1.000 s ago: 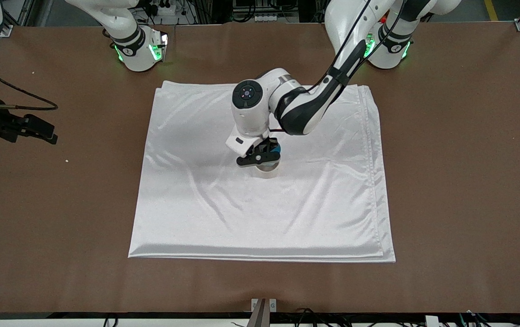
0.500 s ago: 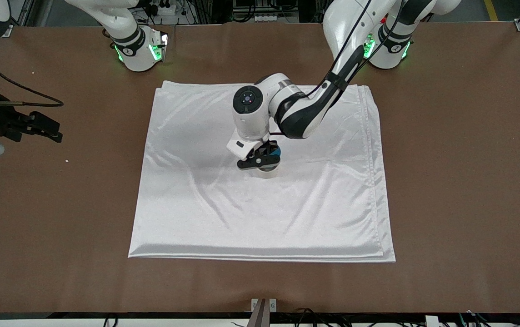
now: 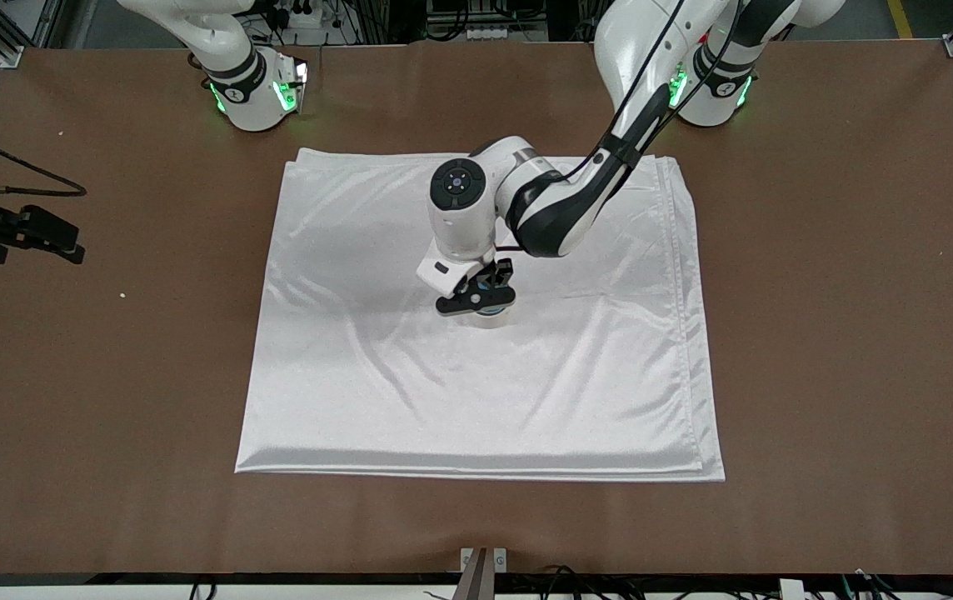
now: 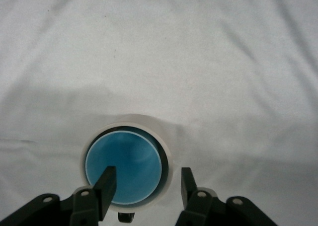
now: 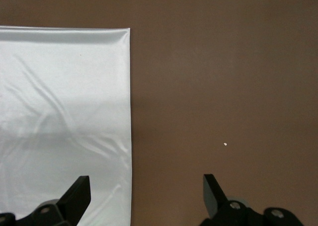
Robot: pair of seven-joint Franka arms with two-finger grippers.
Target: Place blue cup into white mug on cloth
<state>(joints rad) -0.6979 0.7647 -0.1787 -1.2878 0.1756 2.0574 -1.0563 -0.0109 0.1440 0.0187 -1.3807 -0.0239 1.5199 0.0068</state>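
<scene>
Black fingers of the left gripper [image 4: 144,188] stand parted just above the blue cup [image 4: 123,172], which sits nested inside the white mug [image 4: 166,151] near the middle of the cloth [image 3: 593,383]. The right gripper [image 5: 146,196], also open, waits well clear of the cloth at the right arm's end of the table [image 3: 843,333]. A careless lift could snag the cup's rim on a finger and tip both vessels.

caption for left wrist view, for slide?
Open left claw above the blue cup, nested in the white mug on the cloth.
</scene>
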